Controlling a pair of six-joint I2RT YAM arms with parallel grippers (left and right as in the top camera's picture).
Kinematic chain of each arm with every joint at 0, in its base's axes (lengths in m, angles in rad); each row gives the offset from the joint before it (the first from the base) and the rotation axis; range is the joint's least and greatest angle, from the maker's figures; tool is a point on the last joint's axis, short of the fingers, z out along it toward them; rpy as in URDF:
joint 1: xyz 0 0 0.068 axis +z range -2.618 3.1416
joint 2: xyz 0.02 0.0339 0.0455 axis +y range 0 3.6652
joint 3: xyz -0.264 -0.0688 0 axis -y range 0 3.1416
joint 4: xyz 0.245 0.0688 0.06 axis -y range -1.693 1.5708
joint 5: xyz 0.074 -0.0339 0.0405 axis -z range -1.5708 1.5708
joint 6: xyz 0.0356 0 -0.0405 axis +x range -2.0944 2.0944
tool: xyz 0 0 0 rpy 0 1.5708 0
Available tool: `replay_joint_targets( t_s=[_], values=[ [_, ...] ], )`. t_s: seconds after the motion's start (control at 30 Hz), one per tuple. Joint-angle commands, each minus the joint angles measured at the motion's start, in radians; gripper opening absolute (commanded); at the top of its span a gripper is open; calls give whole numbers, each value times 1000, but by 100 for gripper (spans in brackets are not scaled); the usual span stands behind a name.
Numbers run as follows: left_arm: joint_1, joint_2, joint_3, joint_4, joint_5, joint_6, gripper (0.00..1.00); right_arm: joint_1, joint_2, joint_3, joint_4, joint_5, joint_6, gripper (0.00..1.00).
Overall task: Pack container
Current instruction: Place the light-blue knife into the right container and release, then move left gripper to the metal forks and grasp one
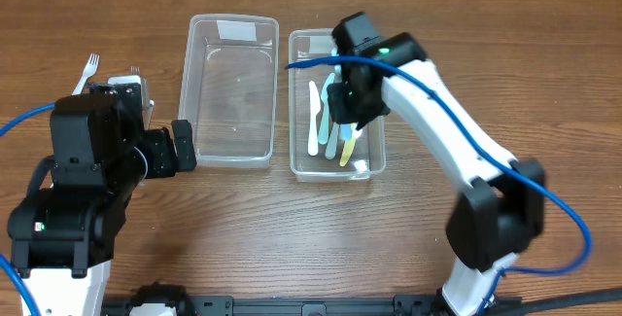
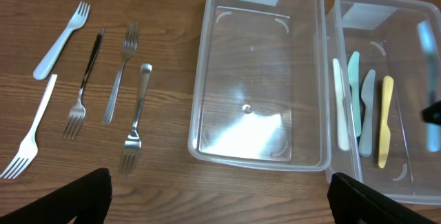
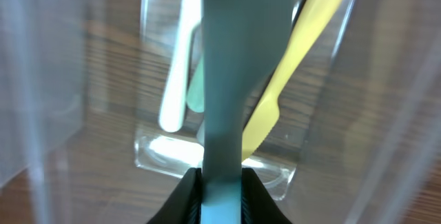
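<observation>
Two clear plastic containers stand side by side. The left container (image 1: pixel 231 156) (image 2: pixel 207 79) is empty. The right container (image 1: pixel 335 172) (image 2: pixel 413 189) holds white (image 2: pixel 341 103), teal (image 2: pixel 353 89), pale grey (image 2: pixel 367 110) and yellow (image 2: pixel 384 120) plastic knives. My right gripper (image 1: pixel 348 102) (image 3: pixel 222 182) is opening around a light blue plastic knife (image 3: pixel 238 79), held lengthwise inside the right container over the yellow knife (image 3: pixel 289 65). My left gripper (image 1: pixel 165 151) (image 2: pixel 220 210) is open and empty, high over the table just left of the left container.
Several forks lie in a row on the wood left of the containers: a white plastic fork (image 2: pixel 62 38) (image 1: pixel 87 71), a dark-handled fork (image 2: pixel 86 83), two metal forks (image 2: pixel 120 72) (image 2: pixel 136 117) and another white fork (image 2: pixel 31 134).
</observation>
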State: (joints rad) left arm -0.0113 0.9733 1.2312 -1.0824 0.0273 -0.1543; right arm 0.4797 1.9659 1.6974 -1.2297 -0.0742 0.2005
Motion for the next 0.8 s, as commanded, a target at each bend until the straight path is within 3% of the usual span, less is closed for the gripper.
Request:
replay_joint_targets(
  t_s=[0.0, 0.03, 0.17, 0.23, 0.37, 0.47, 0.63, 0.77],
  values=[
    [5, 8, 17, -9, 14, 20, 100, 24, 23, 12, 12, -7, -18, 26],
    [5, 8, 17, -10, 14, 20, 100, 26, 20, 13, 18, -6, -22, 39],
    [5, 8, 18, -9, -24, 21, 100, 28, -35, 125, -19, 37, -22, 51],
    [5, 6, 39, -28, -39, 48, 100, 8, -75, 253, -71, 114, -21, 63],
    [5, 14, 130, -105, -111, 32, 100, -94, -143, 468, -161, 167, -14, 97],
    [6, 45, 224, -178, -211, 19, 100, -288, -211, 597, -259, 166, -14, 100],
    [6, 90, 239, -173, -220, 15, 100, -642, -316, 599, -388, 78, 12, 100],
    [7, 145, 236, -174, -252, 9, 100, -784, -378, 530, -458, 14, 8, 100]
  ],
)
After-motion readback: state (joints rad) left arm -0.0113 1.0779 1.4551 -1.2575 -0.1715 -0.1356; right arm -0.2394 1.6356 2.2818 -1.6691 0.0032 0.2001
